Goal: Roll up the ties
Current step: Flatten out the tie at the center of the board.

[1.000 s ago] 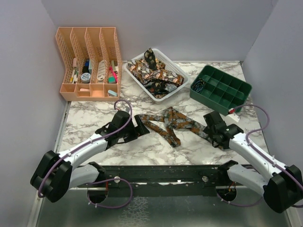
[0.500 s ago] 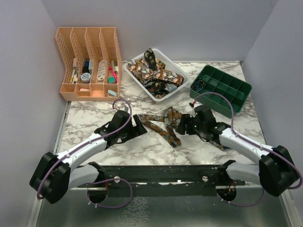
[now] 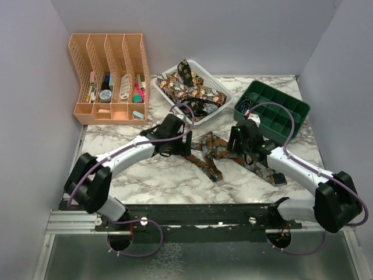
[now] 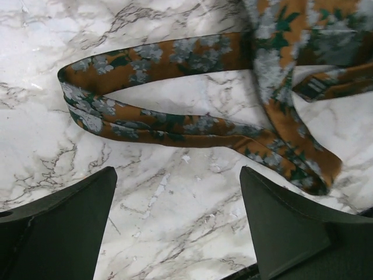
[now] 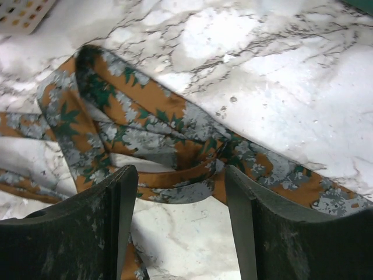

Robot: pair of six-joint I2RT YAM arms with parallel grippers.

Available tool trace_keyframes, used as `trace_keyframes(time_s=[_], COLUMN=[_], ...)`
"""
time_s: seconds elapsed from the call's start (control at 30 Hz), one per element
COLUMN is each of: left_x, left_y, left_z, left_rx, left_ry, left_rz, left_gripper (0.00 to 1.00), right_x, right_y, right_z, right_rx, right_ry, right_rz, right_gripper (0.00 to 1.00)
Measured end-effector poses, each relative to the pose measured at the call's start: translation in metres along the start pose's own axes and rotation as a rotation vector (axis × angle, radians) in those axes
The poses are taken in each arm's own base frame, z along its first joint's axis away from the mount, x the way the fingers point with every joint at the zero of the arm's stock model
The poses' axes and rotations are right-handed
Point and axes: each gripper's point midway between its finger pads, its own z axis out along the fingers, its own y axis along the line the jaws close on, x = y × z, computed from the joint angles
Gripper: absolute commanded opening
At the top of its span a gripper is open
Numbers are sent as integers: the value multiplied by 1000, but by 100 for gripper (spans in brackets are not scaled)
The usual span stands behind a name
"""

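The tie (image 3: 213, 153) is lying kinked and crossed over itself on the marble table (image 3: 145, 175) between the arms, so it is probably needing straightening before any rolling. The left gripper (image 4: 176, 175) is hanging wide open over its folded left loop. The right gripper (image 5: 180, 169), less wide, is sitting over the crossed folds, each seemingly lining up a pinch, while more ties (image 3: 189, 87) are waiting in the basket (image 3: 166, 96) behind.
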Motion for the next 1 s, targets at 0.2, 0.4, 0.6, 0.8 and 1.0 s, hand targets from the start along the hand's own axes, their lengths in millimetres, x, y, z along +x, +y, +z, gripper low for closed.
trace_keyframes(time_s=[0.2,0.4,0.6,0.8,1.0], left_x=[24,36,33,16,6], left_y=[15,23,37,41,35], left_z=[31,33,34,38,46], left_rx=[-106,-162,-195,-178,-128], left_ry=[139,137,94,33,-25], left_rz=[-94,-218,-298,-359,-407], left_gripper=[79,87,91,96,96], right_x=[4,10,14,19,6], right_y=[-5,25,47,49,71], right_z=[4,2,15,10,-16], right_rx=[18,-158,-242,-240,-379], right_ry=[33,85,165,204,160], right_rz=[45,-23,-97,-42,-46], right_gripper=[71,70,70,70,67])
